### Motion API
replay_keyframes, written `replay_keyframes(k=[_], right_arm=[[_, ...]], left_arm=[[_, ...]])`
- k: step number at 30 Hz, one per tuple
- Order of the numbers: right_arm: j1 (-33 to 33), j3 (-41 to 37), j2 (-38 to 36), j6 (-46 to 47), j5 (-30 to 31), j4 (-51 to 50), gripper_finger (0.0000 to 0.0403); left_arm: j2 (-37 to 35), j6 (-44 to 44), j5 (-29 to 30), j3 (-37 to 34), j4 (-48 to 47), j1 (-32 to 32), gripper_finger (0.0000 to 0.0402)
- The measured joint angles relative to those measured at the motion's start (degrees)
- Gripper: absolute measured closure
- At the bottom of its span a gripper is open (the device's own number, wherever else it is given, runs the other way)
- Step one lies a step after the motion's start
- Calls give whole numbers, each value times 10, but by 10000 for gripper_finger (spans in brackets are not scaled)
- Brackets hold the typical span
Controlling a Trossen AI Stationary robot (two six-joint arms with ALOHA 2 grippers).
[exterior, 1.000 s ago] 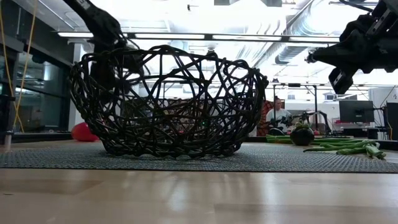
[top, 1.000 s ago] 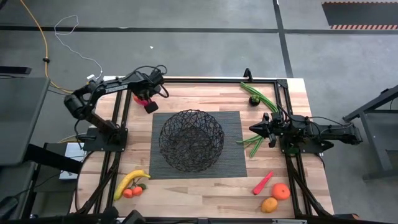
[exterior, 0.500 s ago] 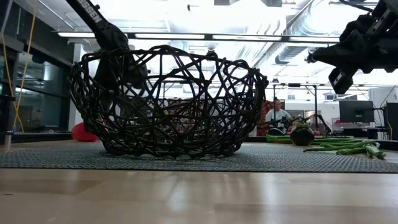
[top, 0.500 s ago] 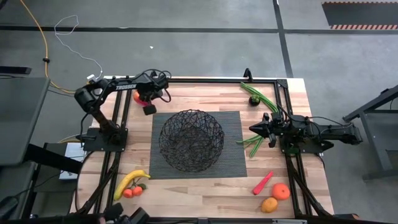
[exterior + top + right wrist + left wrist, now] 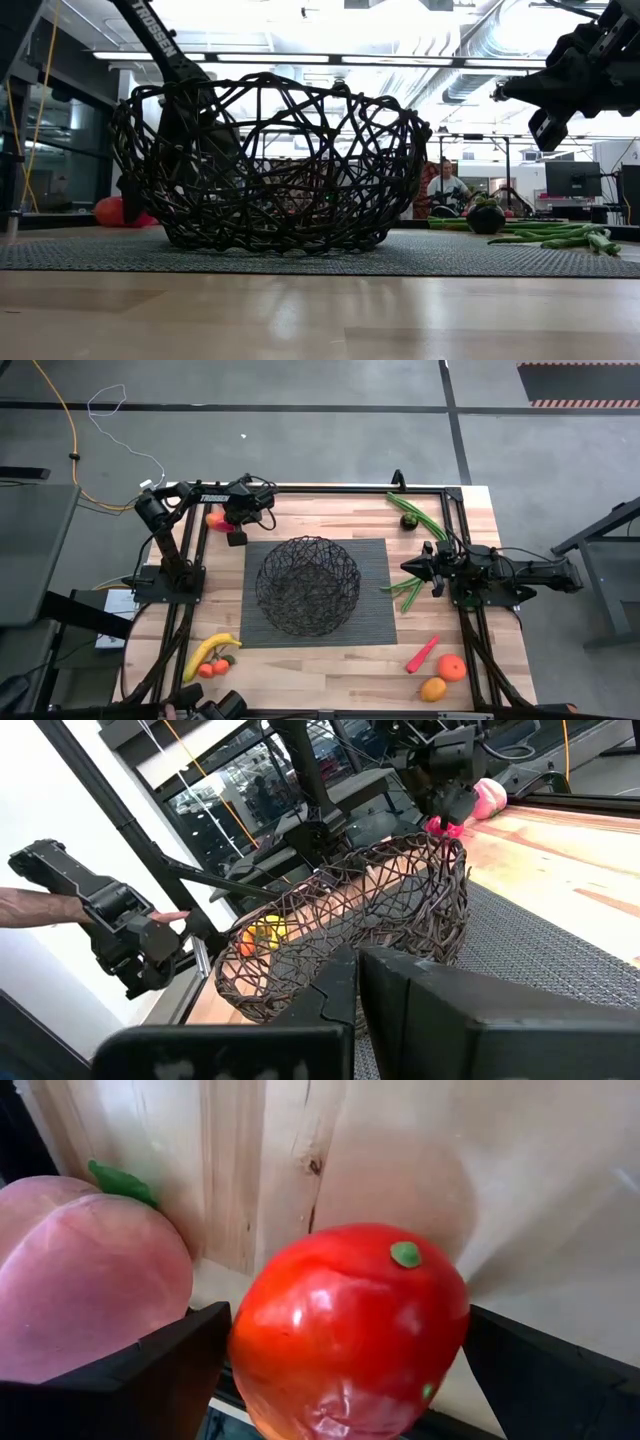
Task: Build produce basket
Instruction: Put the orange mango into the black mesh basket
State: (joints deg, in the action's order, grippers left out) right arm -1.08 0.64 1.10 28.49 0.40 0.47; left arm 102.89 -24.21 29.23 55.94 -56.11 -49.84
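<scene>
Two arms share the table (image 5: 330, 660), and only the overhead camera shows both of them along with every item. From above, the basket (image 5: 308, 584) sits on a dark ribbed mat (image 5: 375, 555) in the middle of the table, with nothing visible inside it. The left gripper (image 5: 238, 526) is at the far left corner, over a red mango (image 5: 216, 519). The right gripper (image 5: 412, 567) hangs just beside the mat's right edge, above the green beans (image 5: 407, 587), its jaws together and holding nothing.

The left wrist camera gives what the overhead cannot: the mango (image 5: 350, 1335) sits between the two dark fingers (image 5: 150, 1370), whose jaws stand wide apart on either side of it, and whether they press on it cannot be told. A pink ball (image 5: 85, 1275) with a green leaf lies just beside the mango there.

Near the table's front left lie a banana (image 5: 208, 651) and small tomatoes (image 5: 214, 668); at the front right, a red chili (image 5: 423, 653) and two oranges (image 5: 444, 676). A dark green piece (image 5: 409, 520) rests at the far right.

At table height, the low camera looks through the basket (image 5: 270, 165) lattice and picks up a seated person (image 5: 445, 190) in the room behind. The right wrist camera alone catches a person's hand (image 5: 30, 905) at the edge of the room.
</scene>
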Motion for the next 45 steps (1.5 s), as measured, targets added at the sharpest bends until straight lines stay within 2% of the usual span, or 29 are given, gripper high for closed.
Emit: replay_keyframes(k=[6, 15, 19, 24, 27, 29, 34, 36, 39, 45], right_arm=[[0, 0, 0, 0, 0, 0, 402], [0, 0, 0, 0, 0, 0, 402], [0, 0, 0, 0, 0, 0, 402], [0, 0, 0, 0, 0, 0, 402], [0, 0, 0, 0, 0, 0, 402], [0, 0, 0, 0, 0, 0, 402], [0, 0, 0, 0, 0, 0, 402], [0, 0, 0, 0, 0, 0, 402], [0, 0, 0, 0, 0, 0, 402], [0, 0, 0, 0, 0, 0, 402]], left_arm=[[0, 2, 2, 0, -4, 0, 49], [-8, 11, 31, 1, -11, 0, 152], [-22, 33, 32, 26, -32, 1, 152], [-55, 72, 23, 103, -64, 8, 137], [-94, 105, -18, 158, -62, 13, 136], [-130, 148, -77, 186, -46, 15, 136], [-261, 284, -266, 188, 103, 17, 137], [-319, 331, -313, 165, 180, 27, 137], [-401, 391, -343, 112, 304, 56, 137], [-529, 496, -331, -41, 524, 159, 137]])
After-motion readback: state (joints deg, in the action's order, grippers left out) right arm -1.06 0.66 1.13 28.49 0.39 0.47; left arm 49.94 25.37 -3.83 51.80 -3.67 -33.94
